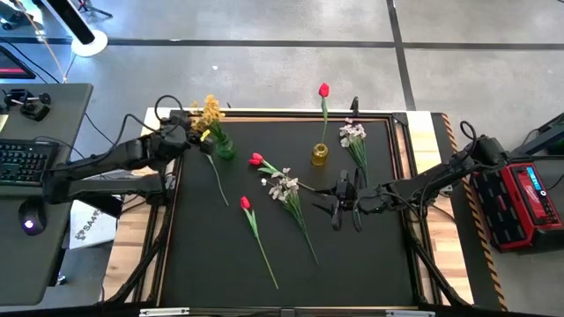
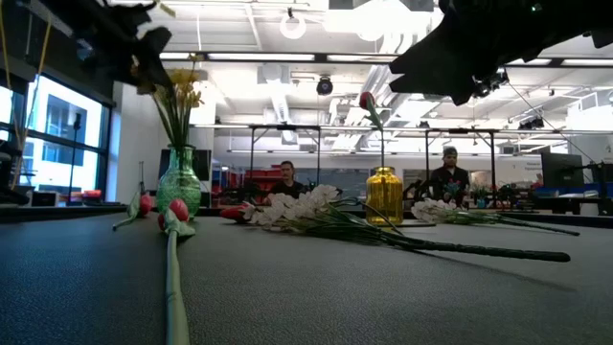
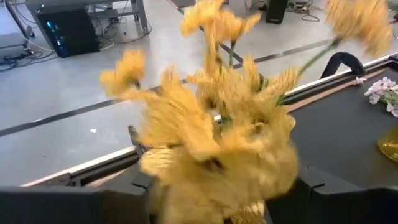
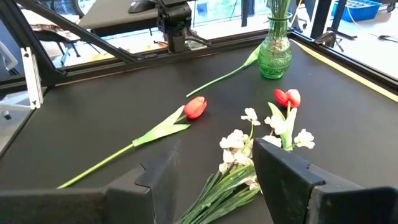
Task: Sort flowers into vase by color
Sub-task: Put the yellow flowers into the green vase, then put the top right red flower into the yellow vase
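Note:
The yellow blossom spray stands with its stems in the green glass vase, and its blossoms fill the left wrist view. My left gripper is open beside the blossoms, toward the table's left edge. One red tulip stands in the yellow vase. Three more tulips lie flat, and one seen by its stem. A white spray lies by the yellow vase. My right gripper hangs open above the stems of the other white spray.
The black mat has a wooden rim. A desk with a keyboard stands off the left side and a red box off the right. Two people sit beyond the far edge. The mat's near part holds a tulip's stem.

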You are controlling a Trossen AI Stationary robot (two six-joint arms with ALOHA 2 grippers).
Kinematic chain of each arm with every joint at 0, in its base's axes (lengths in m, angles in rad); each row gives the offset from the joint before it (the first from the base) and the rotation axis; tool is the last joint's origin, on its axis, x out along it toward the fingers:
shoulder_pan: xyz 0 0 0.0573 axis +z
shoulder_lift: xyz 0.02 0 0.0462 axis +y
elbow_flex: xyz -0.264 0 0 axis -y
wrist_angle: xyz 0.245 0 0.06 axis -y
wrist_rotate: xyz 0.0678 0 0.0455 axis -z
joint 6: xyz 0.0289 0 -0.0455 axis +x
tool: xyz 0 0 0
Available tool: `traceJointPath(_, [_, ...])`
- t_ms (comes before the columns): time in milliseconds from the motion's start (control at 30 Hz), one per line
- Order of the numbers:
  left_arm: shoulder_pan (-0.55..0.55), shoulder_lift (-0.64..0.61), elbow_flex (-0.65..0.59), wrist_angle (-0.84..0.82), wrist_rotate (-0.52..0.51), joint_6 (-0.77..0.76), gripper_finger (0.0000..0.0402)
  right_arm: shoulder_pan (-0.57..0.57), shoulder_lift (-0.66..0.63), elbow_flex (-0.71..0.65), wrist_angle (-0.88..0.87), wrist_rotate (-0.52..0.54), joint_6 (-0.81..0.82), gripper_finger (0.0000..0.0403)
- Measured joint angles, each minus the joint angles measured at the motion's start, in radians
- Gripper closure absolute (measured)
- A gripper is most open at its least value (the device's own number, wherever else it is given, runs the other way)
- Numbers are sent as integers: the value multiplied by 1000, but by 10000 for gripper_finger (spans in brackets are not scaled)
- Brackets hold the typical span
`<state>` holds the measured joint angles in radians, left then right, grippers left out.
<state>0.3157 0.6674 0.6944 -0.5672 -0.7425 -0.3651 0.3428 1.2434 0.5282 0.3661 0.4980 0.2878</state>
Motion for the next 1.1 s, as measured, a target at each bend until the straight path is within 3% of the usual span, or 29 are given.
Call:
traceJointPath(467, [-22,47,328,-93,-26,189,214,0,0,0,-28,0,3,217])
traceJointPath(767, [-274,262,352,34,-46,283,247,0,-8,0,-67,0,4,217])
traceJointPath(1100, [-523,555,353,157,-56,254,259,0,-131,0,-406,11,240,217])
